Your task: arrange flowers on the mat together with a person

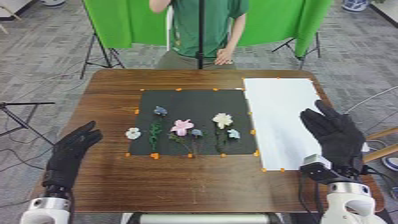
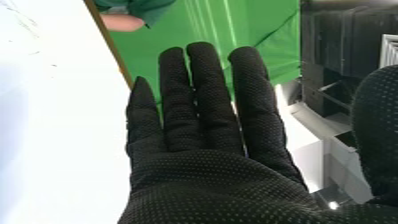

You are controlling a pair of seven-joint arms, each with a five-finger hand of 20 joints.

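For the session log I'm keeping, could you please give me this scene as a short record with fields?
surface: brown table
mat: dark mat
on mat: pink flower, cream flower, blue flowers
mat's left edge: small white flower
right of mat: white sheet
left robot hand: open, left of mat
right robot hand: open, at sheet's right side

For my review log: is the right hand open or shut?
Open: the right hand has its fingers straight and holds nothing.
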